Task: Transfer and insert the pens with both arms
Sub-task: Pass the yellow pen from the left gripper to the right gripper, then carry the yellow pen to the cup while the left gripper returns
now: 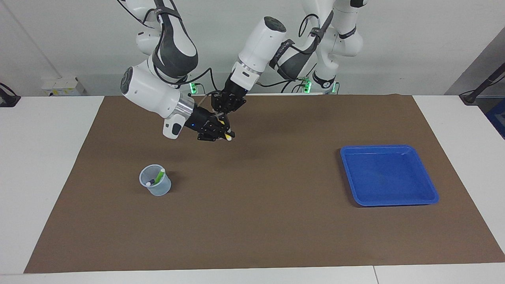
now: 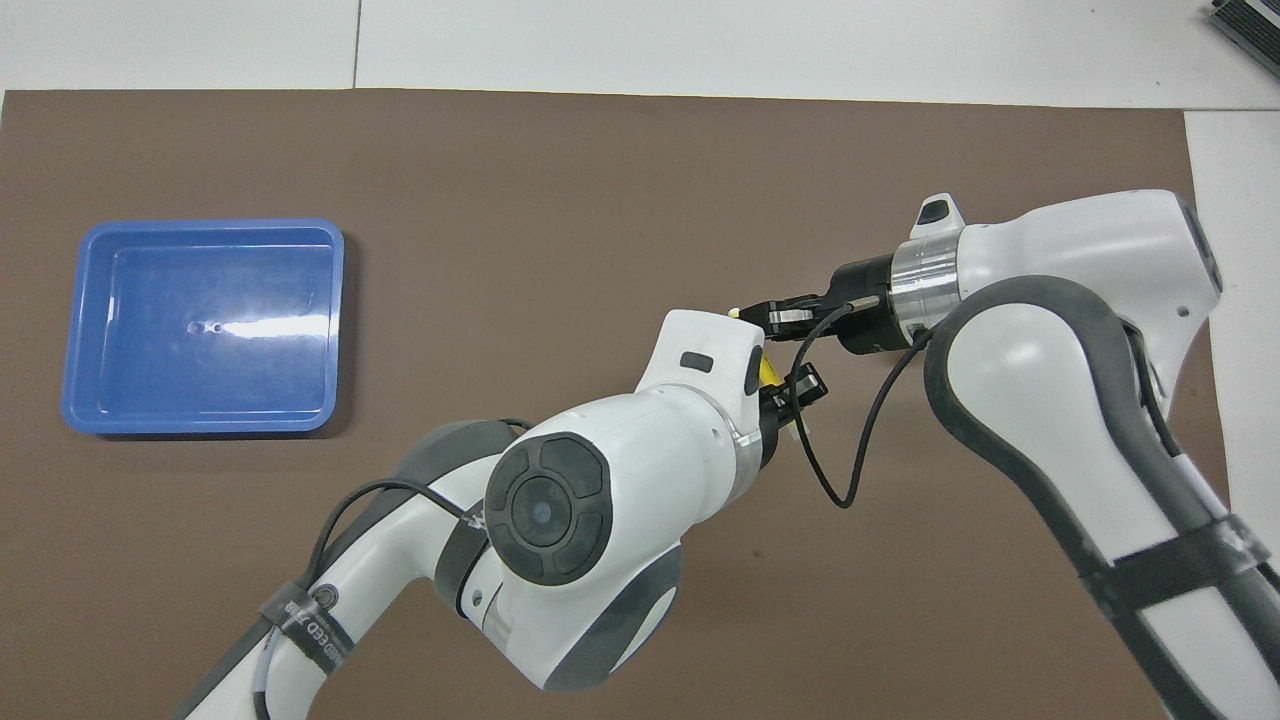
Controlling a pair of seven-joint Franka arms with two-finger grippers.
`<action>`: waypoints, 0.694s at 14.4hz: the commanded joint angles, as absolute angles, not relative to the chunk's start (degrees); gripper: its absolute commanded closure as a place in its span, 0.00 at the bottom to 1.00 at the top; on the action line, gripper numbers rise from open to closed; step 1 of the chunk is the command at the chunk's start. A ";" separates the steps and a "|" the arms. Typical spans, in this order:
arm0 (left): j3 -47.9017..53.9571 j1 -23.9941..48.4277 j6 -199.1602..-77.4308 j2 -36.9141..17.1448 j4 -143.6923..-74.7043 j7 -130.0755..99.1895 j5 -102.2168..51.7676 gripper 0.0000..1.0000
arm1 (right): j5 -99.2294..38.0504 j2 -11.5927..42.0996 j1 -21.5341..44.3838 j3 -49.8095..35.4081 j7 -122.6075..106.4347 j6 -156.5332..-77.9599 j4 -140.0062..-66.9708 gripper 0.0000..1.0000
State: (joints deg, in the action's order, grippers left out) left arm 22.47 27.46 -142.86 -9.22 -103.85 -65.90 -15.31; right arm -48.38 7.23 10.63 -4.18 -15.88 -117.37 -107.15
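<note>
The yellow pen (image 1: 225,130) is held in the air over the mat, its white tip pointing away from the robots. It also shows in the overhead view (image 2: 767,372). My right gripper (image 1: 225,133) is shut on the yellow pen near its tip and shows in the overhead view (image 2: 768,316). My left gripper (image 1: 221,113) is right above it at the pen's other end, and my left wrist hides most of it from overhead (image 2: 788,390). The green pen (image 1: 159,175) and the purple pen (image 1: 150,182) stand in a clear cup (image 1: 156,185).
An empty blue tray (image 1: 394,202) lies on the brown mat toward the left arm's end, also in the overhead view (image 2: 205,226). The cup stands toward the right arm's end and is hidden under the right arm from overhead.
</note>
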 commanded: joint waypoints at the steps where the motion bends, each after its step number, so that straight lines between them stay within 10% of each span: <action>1: 21.62 28.21 -138.19 -7.13 -104.41 -66.62 -16.17 0.00 | -48.96 6.07 9.76 -4.75 -16.79 -117.42 -108.11 1.00; 10: 20.92 17.77 -112.96 1.75 -105.29 -53.99 -15.47 0.00 | -49.22 6.24 5.55 -4.66 -36.87 -127.70 -110.83 1.00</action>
State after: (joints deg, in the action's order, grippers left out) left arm 20.93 21.34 -117.29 -0.53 -103.80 -58.53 -15.19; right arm -48.39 7.21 8.16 -4.10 -29.35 -125.72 -109.18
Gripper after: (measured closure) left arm 0.000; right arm 0.811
